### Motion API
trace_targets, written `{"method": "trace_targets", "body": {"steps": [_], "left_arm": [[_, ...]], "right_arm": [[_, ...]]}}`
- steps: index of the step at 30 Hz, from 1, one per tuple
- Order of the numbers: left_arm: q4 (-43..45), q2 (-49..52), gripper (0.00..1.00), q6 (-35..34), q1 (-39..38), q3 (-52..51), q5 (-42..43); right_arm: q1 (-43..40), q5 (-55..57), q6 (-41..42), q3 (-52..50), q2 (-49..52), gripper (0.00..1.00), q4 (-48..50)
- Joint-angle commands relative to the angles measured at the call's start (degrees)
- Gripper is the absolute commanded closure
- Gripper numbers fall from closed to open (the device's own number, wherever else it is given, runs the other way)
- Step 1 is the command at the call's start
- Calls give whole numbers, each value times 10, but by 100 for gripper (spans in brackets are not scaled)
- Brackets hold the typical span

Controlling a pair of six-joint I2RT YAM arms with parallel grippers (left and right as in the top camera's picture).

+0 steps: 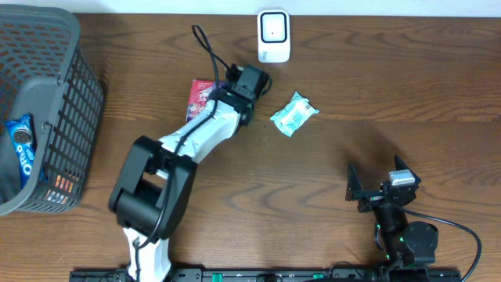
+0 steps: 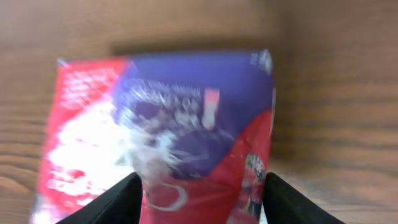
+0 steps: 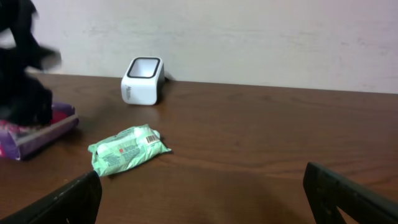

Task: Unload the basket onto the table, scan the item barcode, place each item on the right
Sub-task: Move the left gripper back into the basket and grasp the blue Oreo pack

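Overhead view: two arms are recorded at one table (image 1: 391,86). One white scanner (image 1: 273,35) is noted at the top centre of the frame. Two packets are counted on the wood. One red packet (image 1: 197,92) lies below and left of the scanner. One green packet (image 1: 293,114) lies just right of centre, apart from the red one. One basket (image 1: 78,102) is seen at the upper left, with one blue pack (image 1: 23,145) counted inside it near the left edge. Its other contents cannot be made out.

Left wrist view: the left gripper (image 2: 202,180) is positioned over the red packet, which lies on the table and fills most of the frame. Two fingers (image 2: 118,202) are seen at the bottom edge, one at each side of the packet's lower part. The packet's left portion is overlapped by the left finger. The picture is blurred, so it cannot be told whether the packet is clamped or merely straddled. Its print is too blurred to read.

Right wrist view: the right gripper (image 3: 200,174) is found released, its two fingers spread wide at the lower corners and grasping nothing. The scanner is seen at the upper left and the green packet at the lower left of centre. A small white label is visible on the green packet's top face.
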Motion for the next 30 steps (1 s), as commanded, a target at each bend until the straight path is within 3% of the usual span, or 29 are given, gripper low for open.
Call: {"method": "trace_targets", "body": {"steps": [1, 6, 11, 20, 30], "left_arm": [[-2, -92, 34, 6, -1, 27, 0], [-2, -193, 33, 5, 3, 27, -6], [-1, -275, 33, 5, 52, 27, -118], [1, -338, 33, 4, 289, 27, -126], [16, -298, 29, -36, 513, 27, -125]], "right_arm": [[8, -5, -2, 0, -3, 1, -2], [8, -5, -2, 0, -3, 1, -2], [8, -5, -2, 0, -3, 1, -2], [8, -5, -2, 0, -3, 1, -2], [8, -5, -2, 0, -3, 1, -2]]}}
